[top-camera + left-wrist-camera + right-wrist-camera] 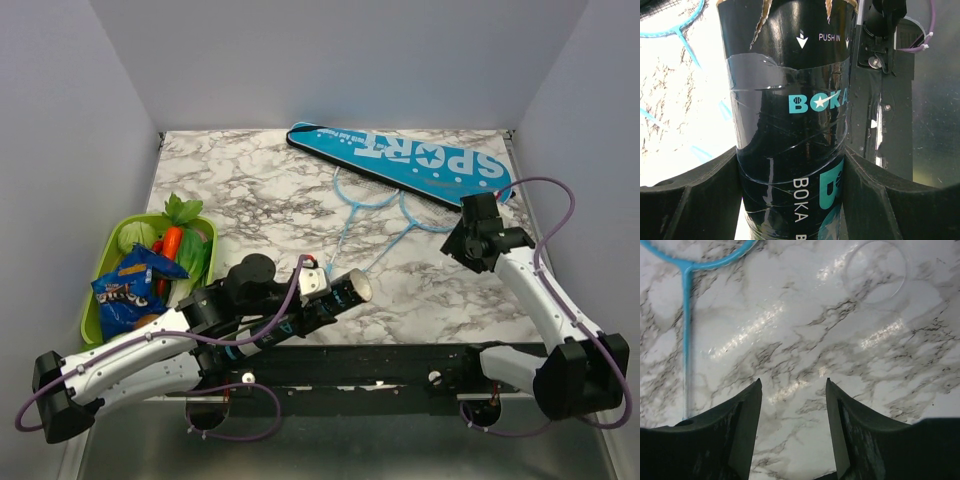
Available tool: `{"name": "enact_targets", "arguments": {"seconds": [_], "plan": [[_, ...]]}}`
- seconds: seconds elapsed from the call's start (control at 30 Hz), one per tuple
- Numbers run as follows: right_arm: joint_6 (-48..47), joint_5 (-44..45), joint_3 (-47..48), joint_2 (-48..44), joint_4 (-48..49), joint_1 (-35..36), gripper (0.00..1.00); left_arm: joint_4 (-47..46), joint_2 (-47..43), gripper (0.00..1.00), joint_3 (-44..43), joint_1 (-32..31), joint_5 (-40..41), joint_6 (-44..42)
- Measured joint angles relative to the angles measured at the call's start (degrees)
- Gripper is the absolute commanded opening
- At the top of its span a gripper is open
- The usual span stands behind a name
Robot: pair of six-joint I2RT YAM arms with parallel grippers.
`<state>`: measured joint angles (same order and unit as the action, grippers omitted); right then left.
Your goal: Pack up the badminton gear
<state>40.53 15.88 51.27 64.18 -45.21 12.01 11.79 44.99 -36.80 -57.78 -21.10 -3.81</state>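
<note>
My left gripper (pixel 322 303) (pixel 790 155) is shut on a dark slim "BOKA" tube (pixel 340 294) (pixel 790 110), one finger (pixel 695 195) against each side, holding it near the front rail with its open end to the right. The blue "SPORT" cover (pixel 400 155) lies along the back of the marble table (pixel 260 190). Two light-blue rackets (pixel 372 192) rest partly under it, handles toward the front. Two racket heads show beyond the tube. My right gripper (pixel 474 222) (pixel 793 382) hangs open and empty over bare marble by the cover's right end, next to a racket shaft (pixel 686 330).
A green basket (pixel 103 262) of vegetables with a blue snack packet (pixel 128 292) stands at the left edge. The black front rail (pixel 400 362) (pixel 880 115) runs under the tube. A faint clear ring (pixel 875 272) lies on the marble ahead of my right gripper.
</note>
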Motion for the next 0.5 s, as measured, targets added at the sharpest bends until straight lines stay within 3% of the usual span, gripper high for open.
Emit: {"name": "enact_targets", "arguments": {"seconds": [0.2,0.5], "plan": [[-1.0,1.1,-1.1,7.5,4.7,-8.6,0.6,0.7,-1.4,0.16,0.0,0.0,1.1,0.0],[-5.0,2.1,1.8,18.3,8.5,-15.4,0.55,1.0,-3.3,0.16,0.0,0.0,1.1,0.3]]}}
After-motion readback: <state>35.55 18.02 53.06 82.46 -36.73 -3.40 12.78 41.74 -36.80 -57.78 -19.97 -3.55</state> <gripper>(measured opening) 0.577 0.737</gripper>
